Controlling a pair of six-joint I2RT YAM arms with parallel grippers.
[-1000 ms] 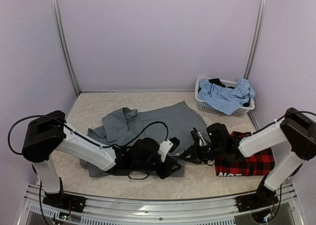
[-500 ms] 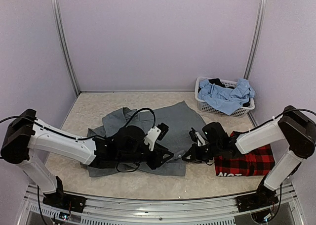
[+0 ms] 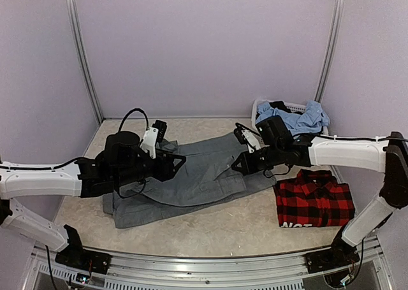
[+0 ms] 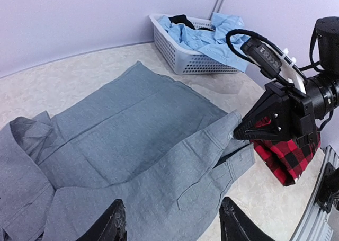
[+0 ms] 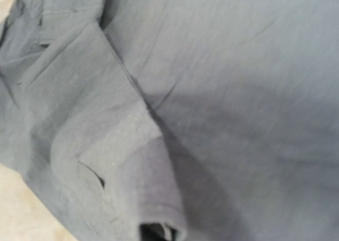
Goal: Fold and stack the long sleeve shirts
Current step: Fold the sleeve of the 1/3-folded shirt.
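The grey long sleeve shirt (image 3: pixel 204 175) lies spread across the middle of the table, its pocket side (image 4: pixel 212 193) facing up. My right gripper (image 3: pixel 238 167) is shut on the shirt's right edge (image 4: pixel 233 125) and holds it slightly lifted. Grey cloth (image 5: pixel 222 82) fills the right wrist view and hides the fingers. My left gripper (image 4: pixel 172 228) hovers open above the shirt's left part, nothing between its fingers. In the top view the left gripper (image 3: pixel 177 162) sits over the collar end. The red-and-black plaid shirt (image 3: pixel 314 203) lies folded at the right.
A white basket (image 3: pixel 262 136) holding light blue clothes (image 3: pixel 293 119) stands at the back right, just behind my right arm. The metal frame rail (image 3: pixel 191 271) runs along the near edge. Bare tabletop (image 3: pixel 242 229) shows in front of the grey shirt.
Both grippers moved away from the near edge toward the back. The right gripper closed on the grey shirt's edge and carried it back. The left gripper opened, let go and swung left.
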